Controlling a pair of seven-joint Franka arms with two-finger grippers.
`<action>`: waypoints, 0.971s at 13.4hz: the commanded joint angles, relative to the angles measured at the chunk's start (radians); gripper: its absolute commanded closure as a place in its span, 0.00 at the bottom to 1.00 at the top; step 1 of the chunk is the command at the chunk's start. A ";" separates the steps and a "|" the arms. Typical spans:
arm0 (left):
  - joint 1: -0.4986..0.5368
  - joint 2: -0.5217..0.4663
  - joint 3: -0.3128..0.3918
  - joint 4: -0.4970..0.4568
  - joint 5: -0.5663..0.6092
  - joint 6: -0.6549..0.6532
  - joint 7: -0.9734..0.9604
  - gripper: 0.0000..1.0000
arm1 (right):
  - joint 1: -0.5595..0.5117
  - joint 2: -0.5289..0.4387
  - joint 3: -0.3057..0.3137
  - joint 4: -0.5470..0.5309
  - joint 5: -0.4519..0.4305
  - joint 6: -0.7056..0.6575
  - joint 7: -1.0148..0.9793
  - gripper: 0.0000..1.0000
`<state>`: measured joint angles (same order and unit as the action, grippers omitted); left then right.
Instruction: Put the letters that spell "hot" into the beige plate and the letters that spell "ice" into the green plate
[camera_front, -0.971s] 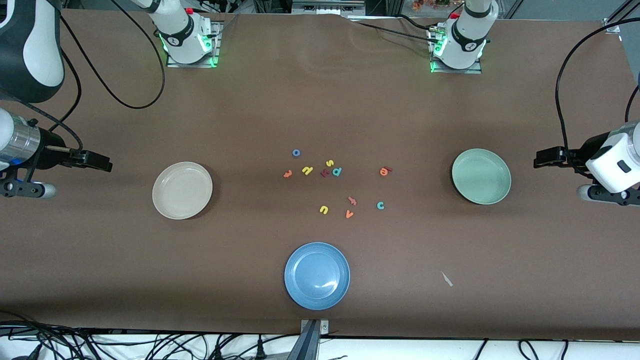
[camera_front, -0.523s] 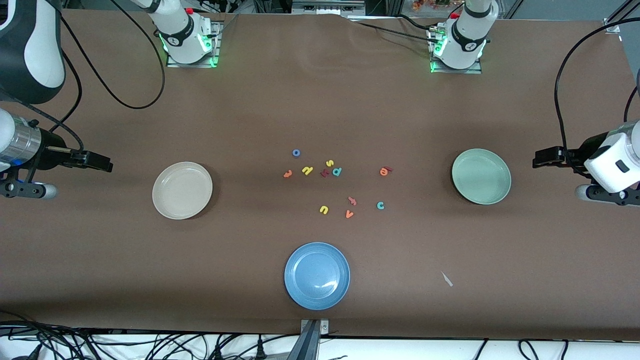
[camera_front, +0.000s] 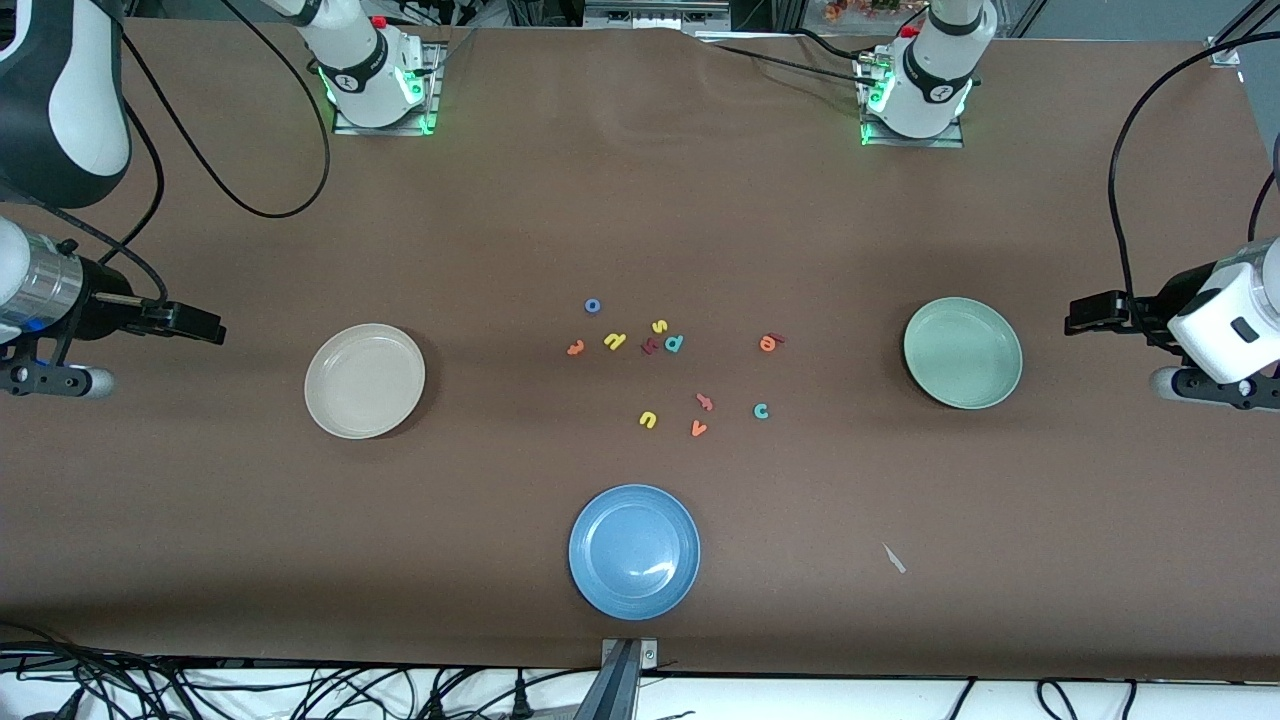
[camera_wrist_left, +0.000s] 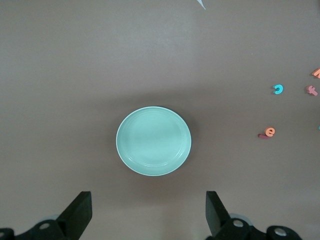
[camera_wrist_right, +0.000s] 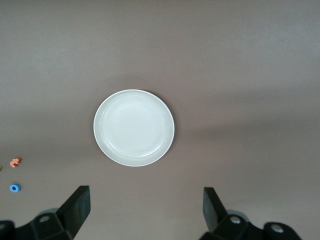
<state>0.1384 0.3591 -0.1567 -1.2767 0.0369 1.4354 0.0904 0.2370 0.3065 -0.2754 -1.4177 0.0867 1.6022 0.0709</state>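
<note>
Loose letters lie mid-table: blue "o", yellow "h", orange "t", orange "e" touching the dark red "i", and teal "c". The beige plate sits toward the right arm's end, the green plate toward the left arm's end; neither holds anything. My right gripper hangs open outside the beige plate. My left gripper hangs open outside the green plate. The left wrist view also catches the "c" and "e".
Other letters share the cluster: yellow "s", teal "p", a dark red letter, yellow "u", orange "v", orange "f". A blue plate sits nearer the camera. A paper scrap lies near it.
</note>
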 joint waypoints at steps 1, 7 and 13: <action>-0.008 -0.011 0.003 0.007 0.014 -0.012 0.023 0.00 | 0.002 0.013 -0.002 0.025 -0.010 -0.007 0.001 0.00; 0.003 -0.006 0.011 0.005 0.012 -0.009 0.028 0.00 | 0.002 0.011 -0.004 0.025 -0.007 -0.005 -0.003 0.00; -0.003 0.000 0.011 -0.016 -0.043 -0.003 0.006 0.00 | 0.002 0.005 -0.005 0.048 -0.008 -0.004 0.003 0.00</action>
<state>0.1404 0.3623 -0.1476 -1.2829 0.0194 1.4354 0.0922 0.2370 0.3063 -0.2773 -1.4019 0.0867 1.6041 0.0717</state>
